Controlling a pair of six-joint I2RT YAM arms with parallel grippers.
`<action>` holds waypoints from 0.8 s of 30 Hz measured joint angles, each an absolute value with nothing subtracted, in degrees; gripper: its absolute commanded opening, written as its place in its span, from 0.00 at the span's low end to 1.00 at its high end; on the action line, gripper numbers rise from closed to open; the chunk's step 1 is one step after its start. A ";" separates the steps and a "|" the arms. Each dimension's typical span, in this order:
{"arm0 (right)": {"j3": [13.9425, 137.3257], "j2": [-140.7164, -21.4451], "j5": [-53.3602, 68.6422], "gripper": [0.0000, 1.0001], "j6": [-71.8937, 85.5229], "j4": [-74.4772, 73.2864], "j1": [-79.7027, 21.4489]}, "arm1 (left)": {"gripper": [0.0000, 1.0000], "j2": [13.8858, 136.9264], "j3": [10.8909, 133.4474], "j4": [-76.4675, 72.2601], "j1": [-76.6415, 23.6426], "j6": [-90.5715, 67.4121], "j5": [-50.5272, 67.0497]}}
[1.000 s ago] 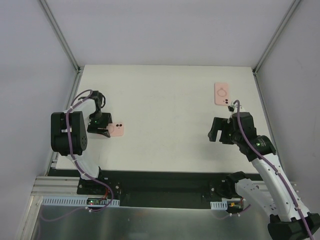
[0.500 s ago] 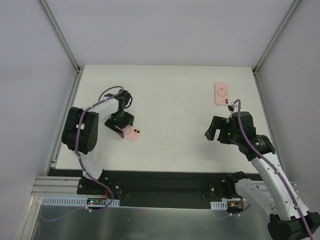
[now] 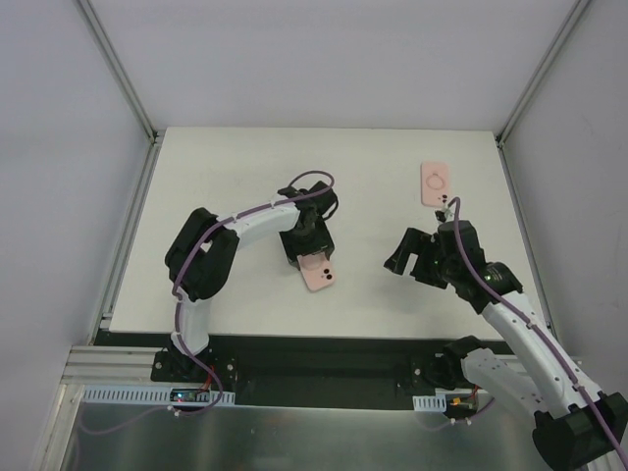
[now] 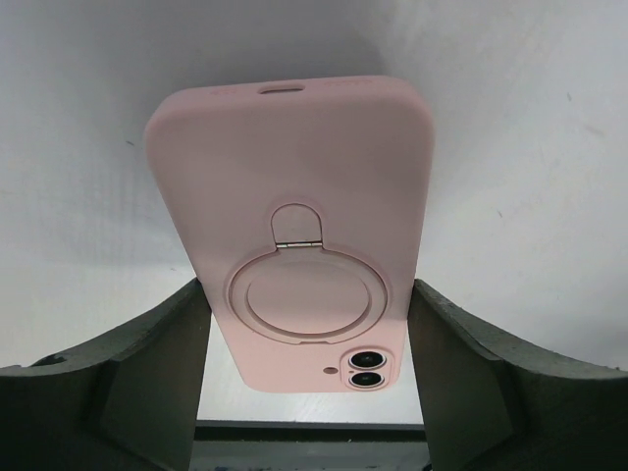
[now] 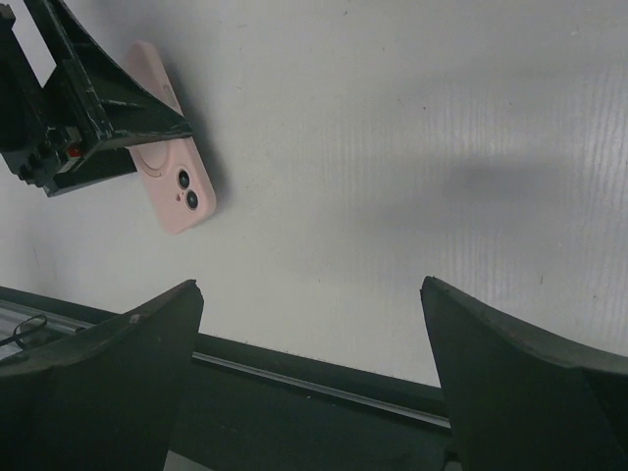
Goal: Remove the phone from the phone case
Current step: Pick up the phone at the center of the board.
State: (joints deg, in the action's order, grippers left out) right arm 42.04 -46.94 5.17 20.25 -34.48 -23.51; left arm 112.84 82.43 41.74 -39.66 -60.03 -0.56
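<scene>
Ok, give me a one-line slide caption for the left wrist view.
Left jaws grip the pink cased phone by its long edges, ring stand facing the camera.

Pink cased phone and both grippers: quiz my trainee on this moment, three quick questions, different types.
1. True or false: the right gripper is holding something.
2. Which face of the pink cased phone shows in the left wrist view? A: the screen. B: the back, with ring stand and two camera lenses. C: only a side edge.
3. Fill in: in the top view, the second pink case lies on the table nearer the ____ arm, while the left gripper clamps the phone by its long sides.

Key: 1 false, its fingers are spread with nothing between them. 2 B. 3 right.
</scene>
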 measured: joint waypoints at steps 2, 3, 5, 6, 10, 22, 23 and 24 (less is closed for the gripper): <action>41.52 -46.85 5.10 0.96 21.37 -33.82 -23.90 | 0.44 113.21 83.55 41.76 -41.69 -58.83 -0.21; 41.19 -46.81 5.10 0.96 21.96 -33.61 -24.01 | 0.44 113.30 83.85 41.74 -42.46 -58.39 -0.16; 40.34 -46.59 4.99 0.96 23.07 -33.01 -24.25 | 0.44 113.32 84.23 41.87 -43.22 -57.54 -0.16; 39.90 -46.50 4.99 0.96 23.49 -32.75 -24.38 | 0.44 113.32 84.40 41.95 -43.44 -57.25 -0.16; 36.99 -46.22 5.37 0.96 26.15 -30.50 -24.99 | 0.44 113.34 85.17 42.28 -43.44 -56.01 0.78; 28.25 -47.37 11.11 0.93 34.28 -14.15 -29.17 | 0.44 113.34 88.71 42.39 -43.42 -54.30 10.02; 28.25 -47.81 11.55 0.91 34.57 -12.93 -29.41 | 0.45 113.34 88.88 42.33 -43.42 -54.30 10.72; 28.25 -48.40 12.01 0.88 35.00 -11.66 -29.65 | 0.45 113.32 88.99 42.30 -43.42 -54.30 11.57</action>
